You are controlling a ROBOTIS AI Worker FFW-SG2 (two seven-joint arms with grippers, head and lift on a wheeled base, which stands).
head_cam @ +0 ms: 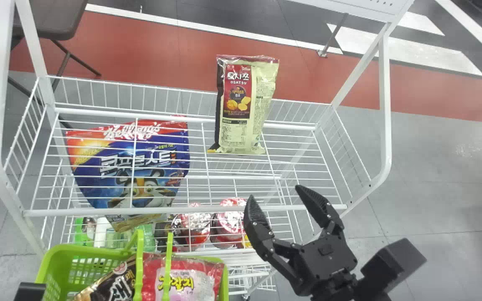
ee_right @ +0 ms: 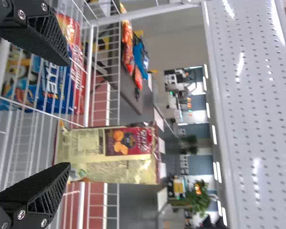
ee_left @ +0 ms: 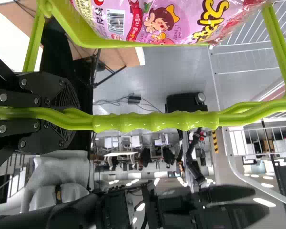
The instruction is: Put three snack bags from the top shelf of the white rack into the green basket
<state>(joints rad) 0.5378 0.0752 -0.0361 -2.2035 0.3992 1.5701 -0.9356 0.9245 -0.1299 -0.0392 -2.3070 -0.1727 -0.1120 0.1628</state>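
Your right hand [head_cam: 273,192] is spread wide — the upright snack bag [head_cam: 245,109] stands ahead, slightly left.

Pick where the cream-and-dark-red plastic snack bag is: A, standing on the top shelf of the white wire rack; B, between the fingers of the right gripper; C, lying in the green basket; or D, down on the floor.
A, since the cream-and-dark-red plastic snack bag stands upright on the white wire top shelf, beyond the parted fingers of the right gripper.
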